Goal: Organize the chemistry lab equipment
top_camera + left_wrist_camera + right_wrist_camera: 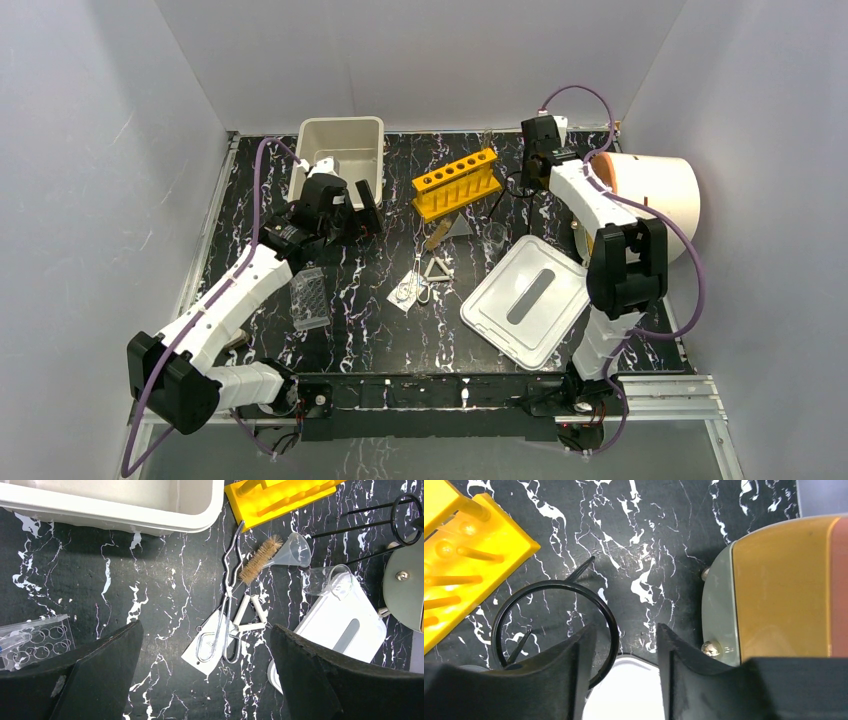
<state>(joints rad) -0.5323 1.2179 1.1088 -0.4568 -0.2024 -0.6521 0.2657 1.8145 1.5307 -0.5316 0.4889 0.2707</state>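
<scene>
- Right wrist view is showing you the black wire ring stand lying to the left of the right tool. The ring's right-hand rim is passing through the gap between the fingers.
- That tool is standing partly open, a fairly narrow gap with the ring's rim in it. Worktop and part of the white lid are also showing between the fingers.
- The ring is facing up at the camera. At the point nearest the tool its wire is running roughly along the fingers, so I judge the closing would be squeezing straight across it.
- You are probably needing no shift toward the yellow rack to bring the rim into the gap.
- A round canister is lying close on the tool's other side, so you are getting little room that way.
- From the top camera, the stand is standing between the rack and the right tool. The left tool is hovering well apart, beside the white bin, so the right arm is the nearer one.
- The left tool is gaping wide and holding nothing. The metal tweezers and the white triangle are lying ahead of it, with the tweezers' long axis pointing away from the camera.
</scene>
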